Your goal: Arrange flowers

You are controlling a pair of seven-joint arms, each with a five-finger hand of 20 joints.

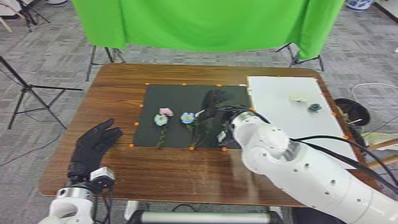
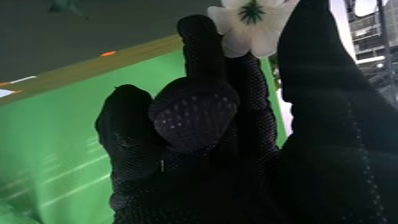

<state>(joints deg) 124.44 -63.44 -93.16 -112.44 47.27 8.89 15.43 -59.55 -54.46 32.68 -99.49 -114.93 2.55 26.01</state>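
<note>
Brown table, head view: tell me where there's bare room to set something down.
The table is bare between the dark mat and its near edge, from the left hand to the right arm. The mat's far left corner is free too. It is crowded around the blue flower, between the pink flower and the right hand.

The brown wooden counter (image 1: 178, 175) is open at lower centre; a white jointed arm (image 1: 293, 165) blocks lower right, pastel long-stemmed flowers (image 1: 187, 118) the centre.

My right hand (image 1: 213, 102) is over the black mat (image 1: 178, 95), where a pink flower (image 1: 166, 111) and a blue flower (image 1: 187, 118) lie; left of the mat, my left hand (image 1: 92, 144) has its fingers relaxed.
</note>
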